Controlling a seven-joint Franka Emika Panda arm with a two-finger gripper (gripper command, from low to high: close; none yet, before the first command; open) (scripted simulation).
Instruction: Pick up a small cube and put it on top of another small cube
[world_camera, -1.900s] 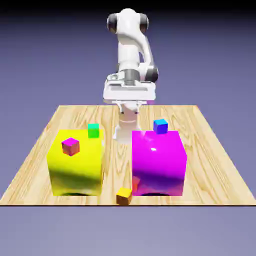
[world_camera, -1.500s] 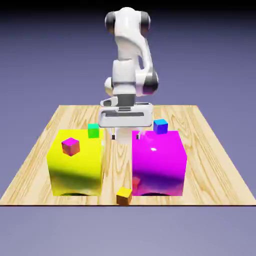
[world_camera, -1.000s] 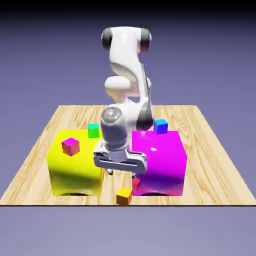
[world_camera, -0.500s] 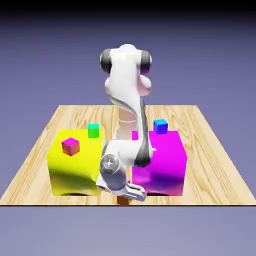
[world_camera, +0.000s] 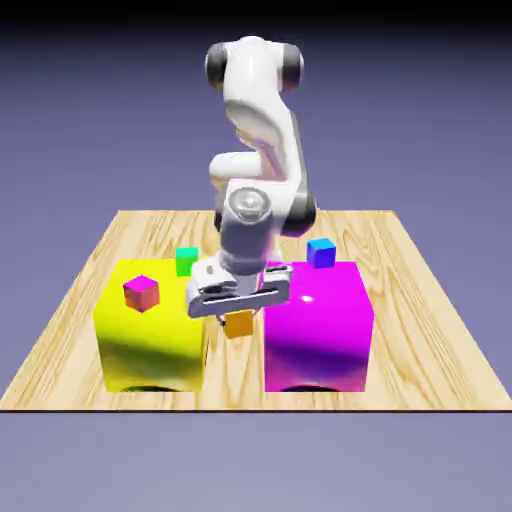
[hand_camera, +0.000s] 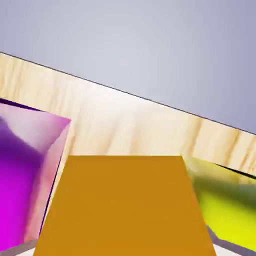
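Note:
My gripper is shut on the small orange cube and holds it above the table, in the gap between the big yellow cube and the big magenta cube. In the hand view the orange cube fills the lower middle, and only a grey sliver of each fingertip shows beside it. A small magenta-red cube rests on top of the big yellow cube. A small blue cube sits at the far edge of the big magenta cube's top. A small green cube sits at the far edge of the big yellow one's top.
The wooden table ends just in front of the two big cubes. In the hand view the magenta cube lies left, the yellow cube right, and the table edge runs across above them.
The gripper came down at the table's front edge, shut on the orange cube and lifted it. It now hangs higher, between the two big cubes.

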